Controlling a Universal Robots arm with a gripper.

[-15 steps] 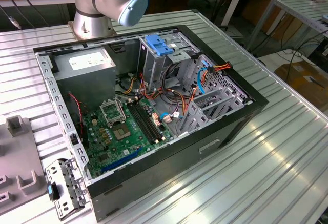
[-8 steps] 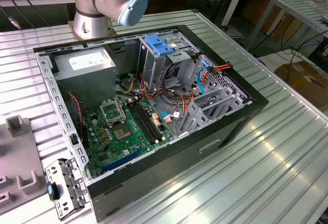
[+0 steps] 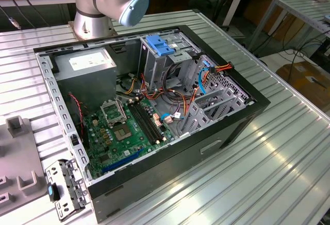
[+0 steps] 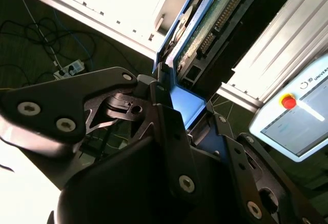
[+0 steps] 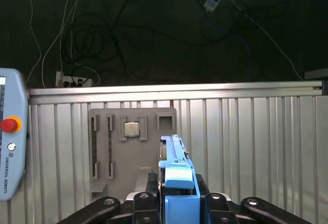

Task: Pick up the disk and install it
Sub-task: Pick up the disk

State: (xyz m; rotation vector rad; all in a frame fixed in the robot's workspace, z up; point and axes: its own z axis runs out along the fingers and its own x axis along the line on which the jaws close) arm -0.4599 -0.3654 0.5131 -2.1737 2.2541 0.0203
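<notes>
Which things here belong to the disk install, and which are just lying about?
Belonging to the job:
- disk, clamped edge-on in the gripper
- open computer case with its drive cage

Just lying about:
- grey fixture tray holding a processor chip
- teach pendant
- loose metal bracket beside the case

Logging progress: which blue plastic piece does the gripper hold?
The blue-railed silver disk, clamped in the gripper; the other blue plastic carrier sits atop the case's drive cage.
</notes>
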